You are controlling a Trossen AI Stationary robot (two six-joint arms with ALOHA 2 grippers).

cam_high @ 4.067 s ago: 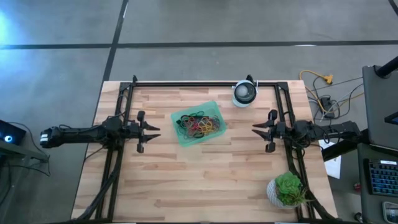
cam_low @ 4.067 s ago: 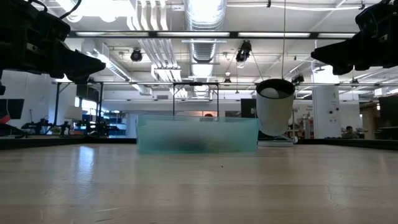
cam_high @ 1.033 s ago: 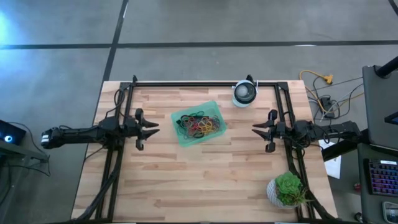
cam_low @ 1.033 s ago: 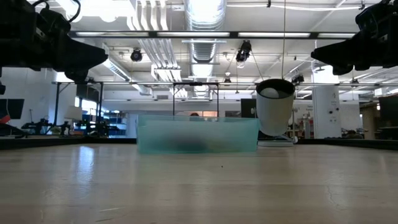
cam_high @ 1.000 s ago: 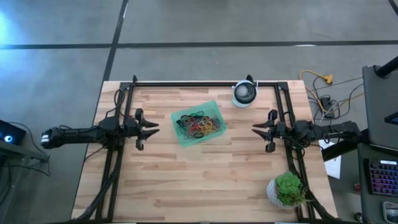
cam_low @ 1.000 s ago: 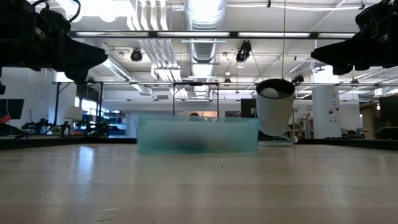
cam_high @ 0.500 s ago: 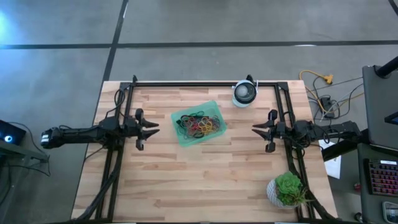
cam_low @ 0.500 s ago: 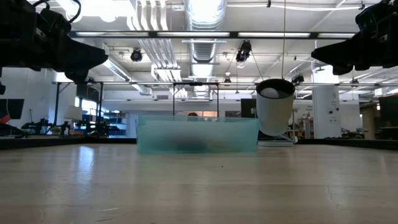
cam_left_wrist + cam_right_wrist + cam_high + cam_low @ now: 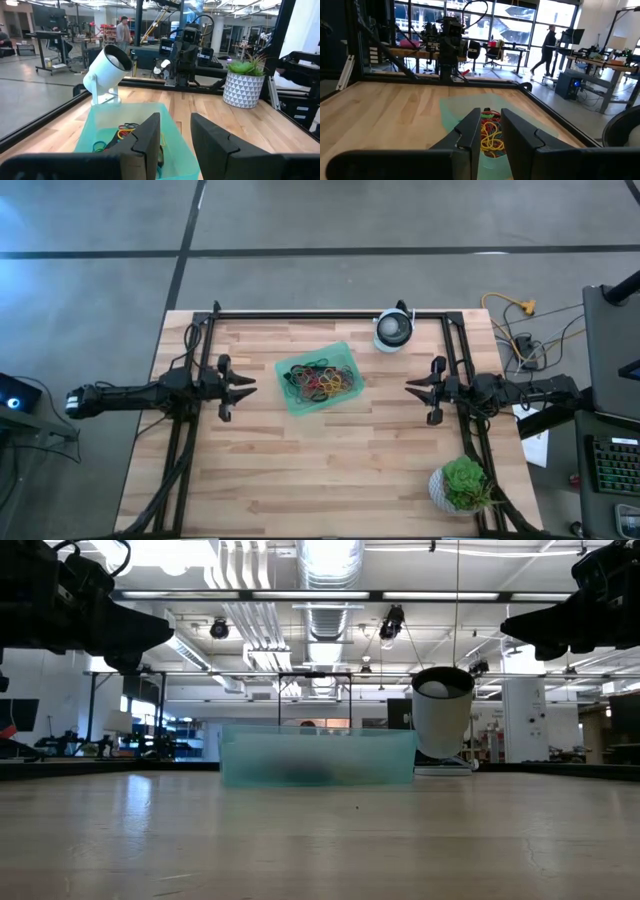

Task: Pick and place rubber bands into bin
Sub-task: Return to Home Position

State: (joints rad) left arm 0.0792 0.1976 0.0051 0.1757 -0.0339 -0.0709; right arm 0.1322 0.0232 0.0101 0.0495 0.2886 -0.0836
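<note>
From above: shallow translucent green plastic bin (image 9: 306, 406) near the middle of the pale wooden table (image 9: 300, 470), filled with thin multicoloured rubber bands (image 9: 320, 380). Dark left gripper (image 9: 252, 385) and dark right gripper (image 9: 409, 388) on either side, well apart from it, narrowly parted, empty. At table height: bin (image 9: 318, 755) flat on the wood. Left wrist, right wrist: rubber bands (image 9: 122, 132) (image 9: 490, 132) inside bin, beyond a slim finger gap.

- grey concrete floor (image 9: 330, 220) with dark seams
- exposed silver ducts (image 9: 322, 615) and strip lights (image 9: 480, 595) overhead
- big windows (image 9: 512, 20), desks (image 9: 592, 62), a person (image 9: 549, 42) way back there
</note>
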